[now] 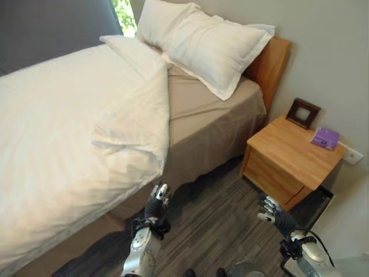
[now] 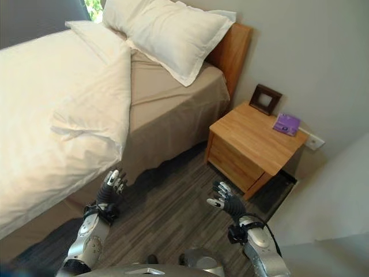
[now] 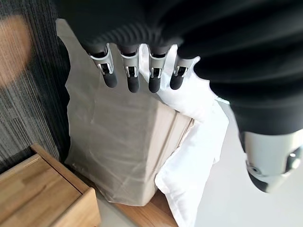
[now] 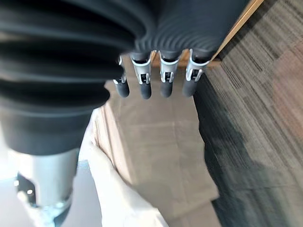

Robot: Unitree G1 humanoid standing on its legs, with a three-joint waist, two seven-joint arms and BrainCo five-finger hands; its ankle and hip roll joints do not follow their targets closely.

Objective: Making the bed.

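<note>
- The white quilted duvet covers most of the beige-sheeted bed, its corner folded back short of the white rectangular pillow.
- The left hand hangs just beside the bed's edge, fingers straight, empty.
- The right hand hovers farther from the bed, near the light wooden nightstand, fingers relaxed, empty.
</note>
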